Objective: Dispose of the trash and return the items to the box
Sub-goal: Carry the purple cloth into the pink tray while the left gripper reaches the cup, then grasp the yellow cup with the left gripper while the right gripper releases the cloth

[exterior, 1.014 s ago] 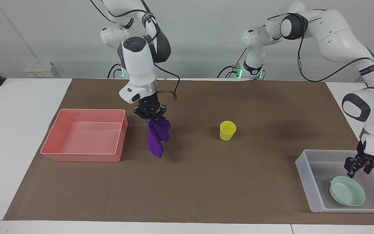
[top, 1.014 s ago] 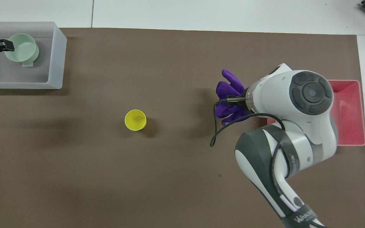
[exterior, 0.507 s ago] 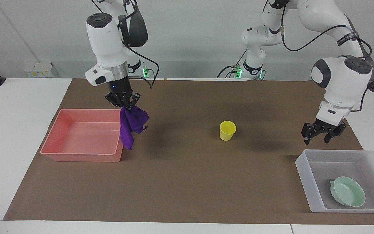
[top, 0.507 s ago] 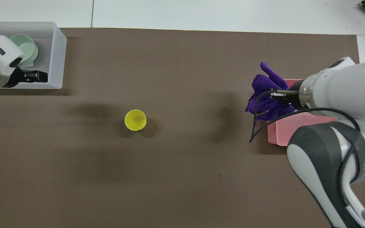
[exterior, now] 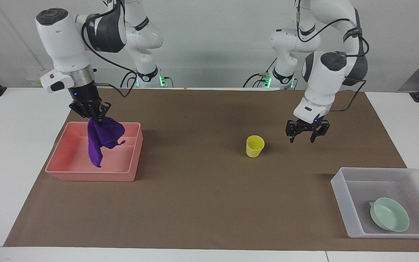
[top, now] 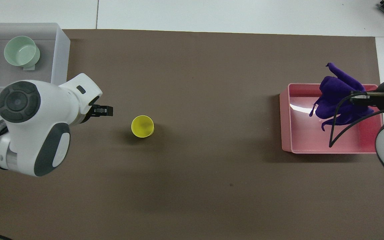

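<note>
The purple rag (exterior: 102,140) hangs lengthwise from the right gripper (exterior: 90,112), whose fingers are pinched on its top edge; its long axis runs straight down and its lower tip dangles inside the walls of the pink bin (exterior: 129,174) at the right arm's end of the table. In the overhead view the rag (top: 340,96) sits over the bin's floor (top: 298,133), toward the wall at that end of the table, so the relation that matters is simply vertical: the bin lies directly under the load, and letting go looks like all that the disposal step lacks.

Toward the middle of the table, the yellow cup (exterior: 255,146) stands upright and alone on the brown mat (exterior: 209,203). The left gripper (exterior: 307,131) is raised just beside it, on the side toward the left arm's end, fingers spread and holding nothing; it is clearly the nearer tool, and the cup lies sideways and below it.

At the left arm's end, the translucent box (exterior: 342,198) holds the mint-green bowl (exterior: 390,214), already home.

The count: one rag, one bin, one cup, one bowl, one box, two grippers.
</note>
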### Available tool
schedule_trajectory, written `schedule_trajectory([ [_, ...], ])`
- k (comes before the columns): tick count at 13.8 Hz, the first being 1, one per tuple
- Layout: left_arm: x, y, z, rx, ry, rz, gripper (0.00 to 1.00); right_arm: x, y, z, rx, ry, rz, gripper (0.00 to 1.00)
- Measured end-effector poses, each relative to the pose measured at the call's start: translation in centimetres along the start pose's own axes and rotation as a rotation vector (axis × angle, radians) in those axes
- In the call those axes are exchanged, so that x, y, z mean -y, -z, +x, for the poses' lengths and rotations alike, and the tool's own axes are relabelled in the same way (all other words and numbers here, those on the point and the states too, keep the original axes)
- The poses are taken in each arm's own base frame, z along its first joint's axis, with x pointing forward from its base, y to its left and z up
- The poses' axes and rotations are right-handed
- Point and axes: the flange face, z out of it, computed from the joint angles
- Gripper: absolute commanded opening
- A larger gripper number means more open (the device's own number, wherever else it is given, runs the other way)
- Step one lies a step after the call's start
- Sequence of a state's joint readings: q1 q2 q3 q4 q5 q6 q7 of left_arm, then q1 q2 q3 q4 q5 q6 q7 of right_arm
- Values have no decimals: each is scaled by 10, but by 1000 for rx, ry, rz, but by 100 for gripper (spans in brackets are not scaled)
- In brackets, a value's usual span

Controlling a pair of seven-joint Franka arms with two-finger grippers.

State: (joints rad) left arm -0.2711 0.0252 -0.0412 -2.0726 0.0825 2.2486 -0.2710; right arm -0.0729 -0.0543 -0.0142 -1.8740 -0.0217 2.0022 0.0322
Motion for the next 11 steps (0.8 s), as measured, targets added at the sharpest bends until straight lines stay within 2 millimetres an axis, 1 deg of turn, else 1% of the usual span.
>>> schedule_trajectory([
  [1,-20,-8,-9,-11,10,-11,82,-18,-6,-2,12,-3,-6,0],
  [3,-51,-18,-20,-39,25,-34,81,-45,-26,-4,31,-6,-13,0],
  [4,-61,-24,-24,-47,32,-43,80,-52,-39,-3,37,-11,-15,0],
  [6,-72,-36,-31,-57,36,-55,78,-53,-65,0,52,-12,-14,0],
  [7,-76,-44,-34,-67,33,-63,74,-51,-80,1,57,-10,-12,0],
  [8,-78,-53,-37,-74,31,-70,64,-50,-94,0,65,-11,-11,0],
  [9,-81,-64,-40,-72,28,-72,37,-49,-108,-3,75,-14,-9,0],
  [10,-86,-75,-43,-63,23,-72,14,-47,-122,-7,81,-15,-8,0],
  [11,-90,-84,-45,-52,19,-71,0,-44,-136,-13,86,-17,-7,0],
])
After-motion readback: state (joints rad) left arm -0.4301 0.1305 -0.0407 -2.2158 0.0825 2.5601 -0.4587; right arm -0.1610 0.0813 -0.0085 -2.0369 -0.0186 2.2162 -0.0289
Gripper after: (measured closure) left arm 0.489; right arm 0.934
